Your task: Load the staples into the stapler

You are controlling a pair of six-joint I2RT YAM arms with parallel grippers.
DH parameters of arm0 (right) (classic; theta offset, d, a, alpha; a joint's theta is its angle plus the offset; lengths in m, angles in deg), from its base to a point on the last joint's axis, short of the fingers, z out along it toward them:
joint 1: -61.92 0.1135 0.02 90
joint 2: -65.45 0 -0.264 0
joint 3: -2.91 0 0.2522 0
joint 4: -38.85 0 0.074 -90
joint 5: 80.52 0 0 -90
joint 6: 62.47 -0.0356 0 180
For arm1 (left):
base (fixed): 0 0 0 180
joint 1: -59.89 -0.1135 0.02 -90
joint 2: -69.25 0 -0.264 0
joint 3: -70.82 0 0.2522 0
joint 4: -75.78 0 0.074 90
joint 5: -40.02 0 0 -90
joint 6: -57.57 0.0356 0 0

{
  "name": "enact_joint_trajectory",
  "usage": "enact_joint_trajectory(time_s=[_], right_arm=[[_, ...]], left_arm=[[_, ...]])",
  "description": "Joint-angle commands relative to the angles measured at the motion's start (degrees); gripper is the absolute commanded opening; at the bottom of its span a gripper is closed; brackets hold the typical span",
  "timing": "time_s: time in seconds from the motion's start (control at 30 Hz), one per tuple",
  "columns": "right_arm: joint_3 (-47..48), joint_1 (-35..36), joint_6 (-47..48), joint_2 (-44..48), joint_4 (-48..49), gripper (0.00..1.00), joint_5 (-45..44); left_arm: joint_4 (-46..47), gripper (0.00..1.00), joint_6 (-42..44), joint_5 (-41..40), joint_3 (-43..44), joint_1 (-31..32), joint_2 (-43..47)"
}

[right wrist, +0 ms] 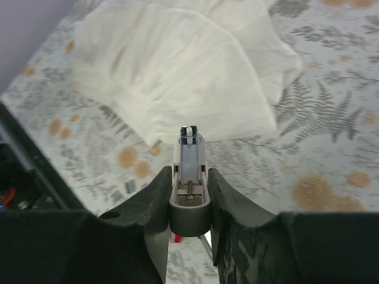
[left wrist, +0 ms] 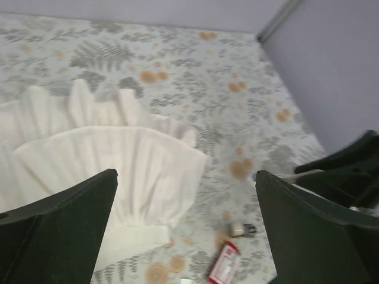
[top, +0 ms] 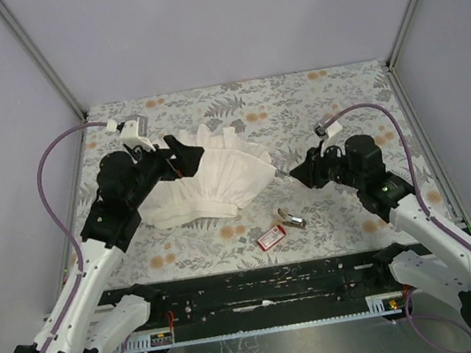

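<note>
Stapler [right wrist: 189, 168]: clamped at its rear end between the two fingers of the right gripper [right wrist: 189, 192], jaws narrow and pressed against both flanks. Held clear of the table [top: 339, 97], nose pointing at the white pleated cloth [top: 210, 185] and ending just short of the cloth's right-hand edge. Appears from the wrist as a grey open channel with a thin rod down the middle and a small dark-and-white piece at the far tip.

Left gripper [left wrist: 185, 177]: jaws spread wide, nothing between them. Hovers above the far left part of the cloth, fingers aimed across the cloth toward its right-hand edge.

Red box [top: 271, 237] with white label: flat on the table, off the cloth's near right corner, apart from the cloth. Staples themselves not discernible in any view; cannot tell whether the box is open.

Small silvery-dark item [top: 290, 218]: on the table, likewise off the cloth's near right corner, slightly farther right, not touching the cloth. Too small to identify.

Cloth: fanned out flat on the table, pleats radiating, between the two grippers. No contact between cloth and stapler.
</note>
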Motion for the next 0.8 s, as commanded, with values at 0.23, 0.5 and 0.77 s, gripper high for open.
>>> enact_joint_trajectory(time_s=[0.23, 0.5, 0.77], right_arm=[[-6.66, 0.99, 9.2, -6.37, 8.02, 0.0, -18.86], [-9.94, 1.64, 10.36, -10.15, 11.23, 0.0, -20.37], [-9.12, 2.25, 9.65, -13.19, 11.42, 0.0, -20.44]], left_arm=[[-0.51, 1.0, 12.12, -17.87, -3.28, -2.51, -2.79], [0.01, 1.0, 13.28, -19.77, -5.88, -2.5, 0.07], [0.18, 1.0, 11.58, -18.29, -5.96, -2.53, 0.35]])
